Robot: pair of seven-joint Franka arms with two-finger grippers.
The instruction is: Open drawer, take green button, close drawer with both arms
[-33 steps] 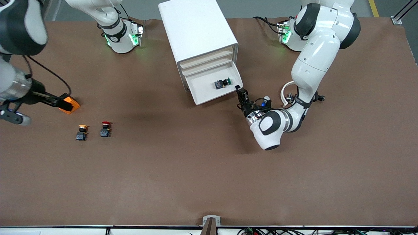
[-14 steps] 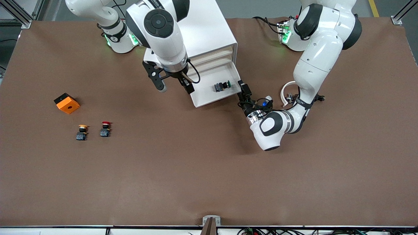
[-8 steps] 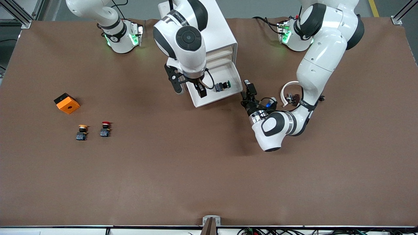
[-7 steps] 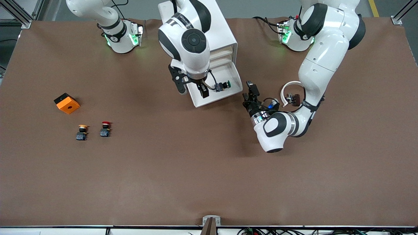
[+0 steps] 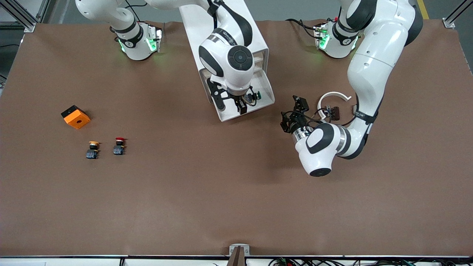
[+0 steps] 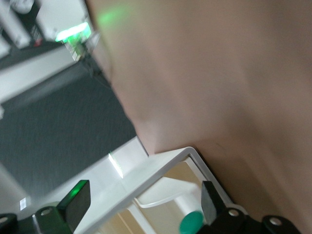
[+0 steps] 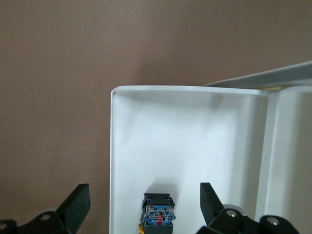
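Two claws wide: right claw (image 5: 231,106) over drawer (image 5: 225,113), left claw (image 5: 293,114) over table.

— What sat on the brown table (image 5: 221,192)?

— A white cabinet (image 5: 218,26) stood under the right arm's spread jaws, its lowest drawer (image 5: 264,105) pulled out beneath them. Well away from both pairs of jaws, toward the right arm's end, lay an orange block (image 5: 75,116), a yellow-capped button (image 5: 92,149) and a red-capped button (image 5: 119,146) side by side.

— Anything by the left jaws?

— A white ring (image 5: 332,96), just beside them.
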